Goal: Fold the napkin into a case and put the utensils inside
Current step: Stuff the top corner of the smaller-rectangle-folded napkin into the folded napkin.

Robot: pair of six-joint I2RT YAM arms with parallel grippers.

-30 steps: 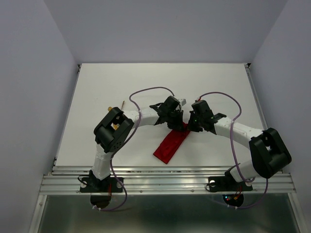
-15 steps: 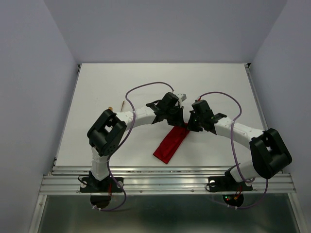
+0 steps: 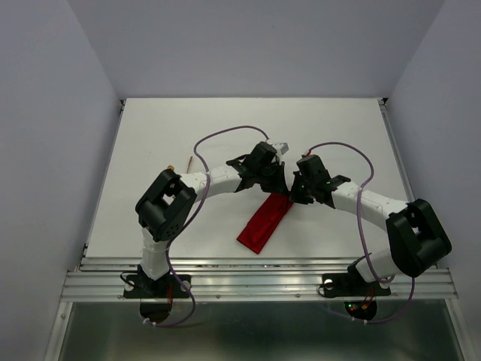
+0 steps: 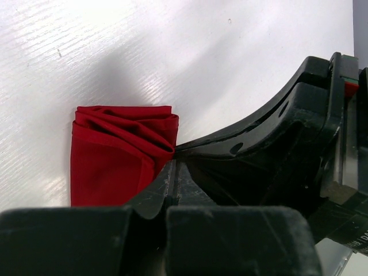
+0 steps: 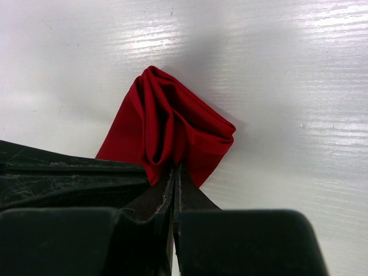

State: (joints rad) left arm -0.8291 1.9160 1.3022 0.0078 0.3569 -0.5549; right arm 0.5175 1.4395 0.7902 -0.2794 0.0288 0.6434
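Observation:
The red napkin point(image 3: 263, 222) lies as a narrow folded strip, slanting from the table's middle toward the near edge. Both grippers meet at its far end. In the left wrist view my left gripper point(image 4: 174, 164) is shut, its tips pinching the corner of the layered napkin point(image 4: 112, 158). In the right wrist view my right gripper point(image 5: 175, 169) is shut on the bunched, slightly lifted end of the napkin point(image 5: 167, 123). Two slim utensils point(image 3: 191, 162) peek out behind the left arm, mostly hidden by it.
The white table point(image 3: 338, 128) is walled on the left, right and back. A metal rail point(image 3: 255, 282) runs along the near edge by the arm bases. Purple cables loop above both forearms.
The left arm's elbow has swung left and its wrist shifted slightly toward the back, covering more of the utensils. The napkin strip and right arm stay nearly where they were.

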